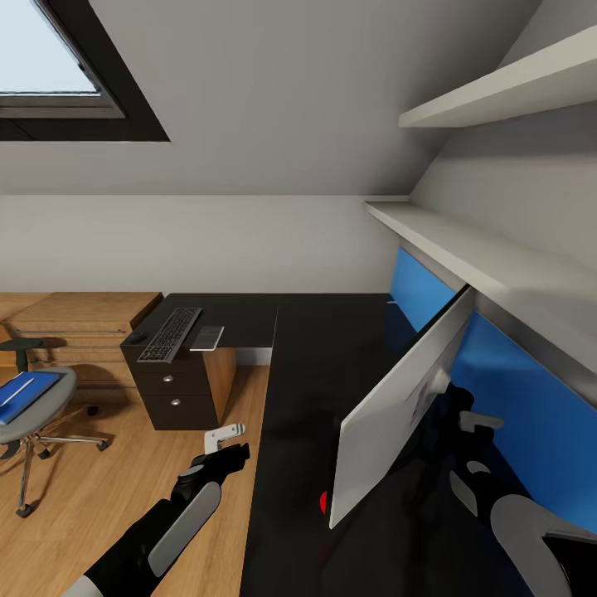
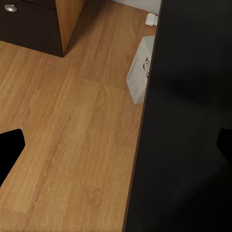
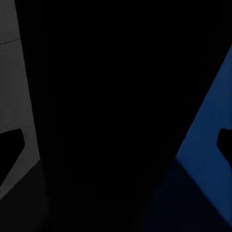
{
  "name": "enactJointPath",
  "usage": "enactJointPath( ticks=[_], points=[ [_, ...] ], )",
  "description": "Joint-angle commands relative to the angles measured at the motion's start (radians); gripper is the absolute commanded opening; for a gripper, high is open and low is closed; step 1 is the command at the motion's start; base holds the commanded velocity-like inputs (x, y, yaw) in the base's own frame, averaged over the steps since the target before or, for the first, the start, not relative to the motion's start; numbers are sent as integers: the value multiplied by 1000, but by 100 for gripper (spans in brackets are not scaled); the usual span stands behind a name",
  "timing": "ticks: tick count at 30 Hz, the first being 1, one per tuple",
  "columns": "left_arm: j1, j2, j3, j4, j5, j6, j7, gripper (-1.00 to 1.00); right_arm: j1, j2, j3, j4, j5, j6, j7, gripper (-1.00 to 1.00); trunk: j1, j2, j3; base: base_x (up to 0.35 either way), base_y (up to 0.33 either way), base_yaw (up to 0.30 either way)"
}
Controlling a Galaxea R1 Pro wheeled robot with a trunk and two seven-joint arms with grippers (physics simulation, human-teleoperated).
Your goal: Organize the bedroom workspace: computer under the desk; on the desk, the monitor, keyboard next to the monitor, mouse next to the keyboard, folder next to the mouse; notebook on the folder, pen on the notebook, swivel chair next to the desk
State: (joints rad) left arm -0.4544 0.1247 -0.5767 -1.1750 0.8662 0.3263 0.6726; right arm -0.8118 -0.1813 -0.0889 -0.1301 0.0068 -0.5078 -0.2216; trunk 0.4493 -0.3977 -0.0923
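Black desk (image 1: 307, 390) bearing monitor (image 1: 398, 406), keyboard (image 1: 170, 334)

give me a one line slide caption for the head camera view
Monitor standing on the black desk, keyboard on its far wing, blue folder on the swivel chair.

black arms, grey panels; pale left claw (image 1: 224, 435)
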Motion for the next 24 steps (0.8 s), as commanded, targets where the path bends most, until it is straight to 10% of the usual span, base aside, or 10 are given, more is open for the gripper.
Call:
enactJointPath(
  ticks=[1,24],
  points=[
    [-1,1,-3,-2,5,2,8,100,-1,0,-6,1,1,-5,2,100,1,-2,-2,0,0,0],
    [-1,1,-3,-2,7,2,7,100,-1,0,-6,1,2,-5,2,100,1,-2,-2,-239,0,0]
  ],
)
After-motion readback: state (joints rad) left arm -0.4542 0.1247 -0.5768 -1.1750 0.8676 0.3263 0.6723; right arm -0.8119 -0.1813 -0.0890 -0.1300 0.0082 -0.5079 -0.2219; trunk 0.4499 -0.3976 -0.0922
